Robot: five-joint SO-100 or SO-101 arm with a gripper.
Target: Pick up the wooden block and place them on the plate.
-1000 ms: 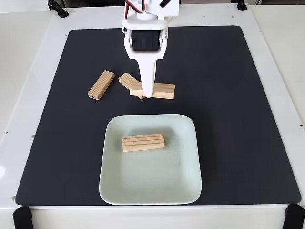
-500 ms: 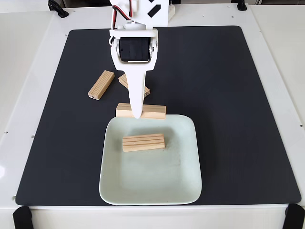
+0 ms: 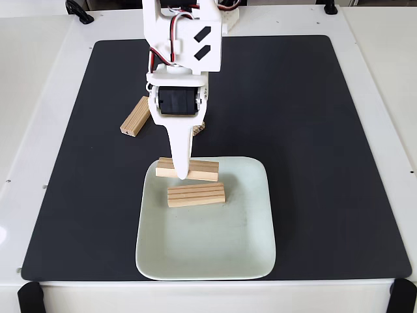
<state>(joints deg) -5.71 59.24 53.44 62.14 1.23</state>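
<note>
pincer (image 3: 182,173) gripping wooden block (image 3: 203,169) over plate (image 3: 254,228) rim

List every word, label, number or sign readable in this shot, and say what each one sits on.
No readable text anywhere.
Two black slanted bars, a mark and not letters, sit on the white arm housing above the gripper.
The wooden blocks, the plate and the black mat carry no lettering.

The fixed view looks down steeply from above the near edge of the table (image 3: 374,78), facing the arm's base at the top of the picture (the whole black mat (image 3: 306,130) fits inside). The gripper (image 3: 182,175) reaches toward the camera, near the middle.
</note>
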